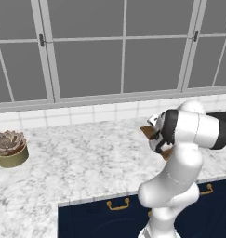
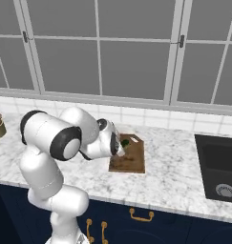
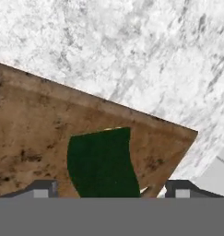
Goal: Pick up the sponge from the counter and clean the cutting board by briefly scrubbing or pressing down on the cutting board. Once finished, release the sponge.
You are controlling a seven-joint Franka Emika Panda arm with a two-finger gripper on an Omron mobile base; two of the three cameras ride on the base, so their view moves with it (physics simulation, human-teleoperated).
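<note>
Sponge [image 3: 103, 162] on cutting board [image 3: 35, 133], btwn spread fingertips [image 3: 42, 188] of gripper [image 3: 109, 189], grip unclear.

Flat, even rendered light fills all three pictures, with no single source to name. The window panes [image 1: 123, 51] read as dull grey and throw no glare. The marbled tabletop [image 1: 86, 158] is bright and slightly washed out, its veining soft. Shadows are faint: only a weak darkening under the plant pot [image 1: 11, 155] to the left of the arm. Edges look coarse and a little blurred throughout. In the hand view the cutting board [image 3: 35, 133] grain is smeared, and the sponge [image 3: 102, 161] is a flat dark patch.
</note>
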